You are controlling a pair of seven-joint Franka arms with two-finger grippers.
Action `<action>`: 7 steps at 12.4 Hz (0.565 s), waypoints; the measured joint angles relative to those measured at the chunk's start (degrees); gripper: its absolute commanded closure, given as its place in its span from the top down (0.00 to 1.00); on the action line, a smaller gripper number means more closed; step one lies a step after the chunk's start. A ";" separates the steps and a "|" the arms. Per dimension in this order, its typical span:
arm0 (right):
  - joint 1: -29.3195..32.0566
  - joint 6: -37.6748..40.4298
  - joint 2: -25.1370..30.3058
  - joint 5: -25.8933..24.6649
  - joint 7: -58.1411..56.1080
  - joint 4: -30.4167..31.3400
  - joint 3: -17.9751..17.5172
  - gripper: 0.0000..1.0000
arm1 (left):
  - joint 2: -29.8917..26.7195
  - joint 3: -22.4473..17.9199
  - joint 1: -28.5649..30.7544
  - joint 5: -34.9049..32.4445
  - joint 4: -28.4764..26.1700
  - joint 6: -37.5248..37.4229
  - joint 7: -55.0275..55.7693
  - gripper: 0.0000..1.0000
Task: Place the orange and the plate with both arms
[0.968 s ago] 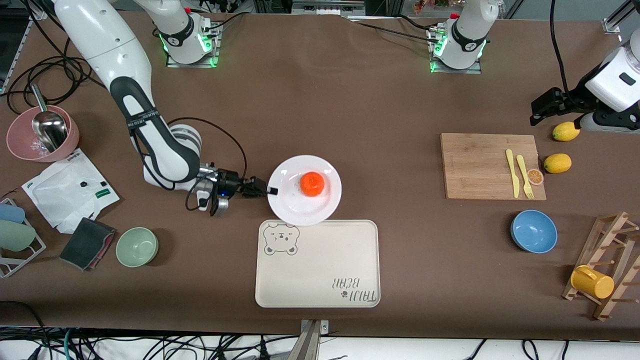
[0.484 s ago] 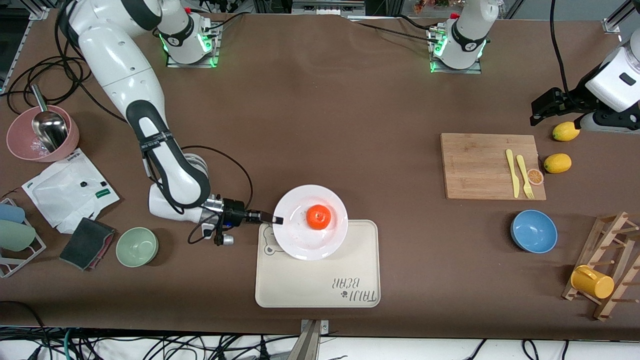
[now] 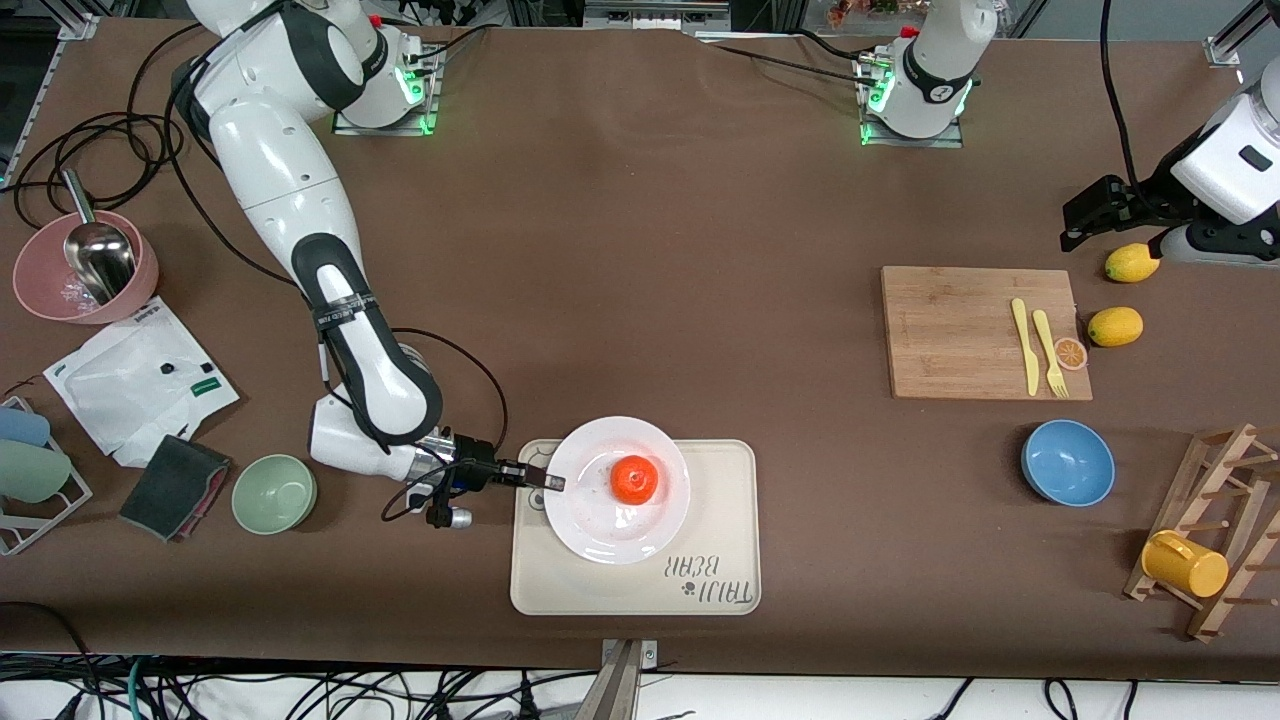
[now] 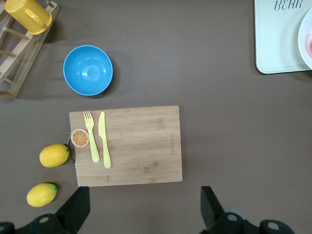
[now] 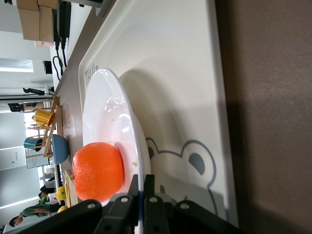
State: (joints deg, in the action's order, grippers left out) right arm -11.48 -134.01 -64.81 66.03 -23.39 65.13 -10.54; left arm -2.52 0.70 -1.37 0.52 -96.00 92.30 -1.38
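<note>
The white plate (image 3: 590, 522) is over the cream bear-printed tray (image 3: 722, 480), at the tray's end toward the right arm. The orange (image 3: 634, 479) sits on the plate, near its middle. My right gripper (image 3: 550, 482) is shut on the plate's rim, with the arm reaching low over the table. In the right wrist view the fingers (image 5: 142, 187) pinch the rim of the plate (image 5: 105, 117) beside the orange (image 5: 97, 170), and the plate casts a shadow on the tray (image 5: 180, 73). My left gripper (image 3: 1070, 225) is open and empty and waits above the lemons (image 3: 1132, 262); its wrist view (image 4: 144, 214) looks down on the table.
A green bowl (image 3: 274, 493) stands beside my right arm's wrist. A cutting board (image 3: 960, 330) with a yellow knife and fork, two lemons, a blue bowl (image 3: 1067, 462) and a rack with a yellow mug (image 3: 1185, 563) stand at the left arm's end.
My right gripper has carried the plate with the orange toward the front camera, from the bare table onto the area over the tray. The left arm has not moved.
</note>
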 measured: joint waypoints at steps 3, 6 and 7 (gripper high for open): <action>-0.20 -0.46 -0.13 -0.35 0.86 -0.60 0.00 0.44 | 0.00 -0.09 0.01 0.00 0.00 0.00 0.00 1.00; -0.03 -0.54 -0.13 -1.37 1.01 -0.60 0.28 1.00 | 0.00 -0.16 0.01 0.00 0.00 0.00 0.00 1.00; 0.06 -0.48 -0.08 -1.95 1.09 -0.81 0.26 1.00 | 0.01 -0.17 0.01 0.00 0.00 0.00 0.00 1.00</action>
State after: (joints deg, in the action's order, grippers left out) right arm -11.42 -134.49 -64.89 64.08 -22.31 64.32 -10.28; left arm -2.51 0.53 -1.35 0.52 -96.00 92.30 -1.38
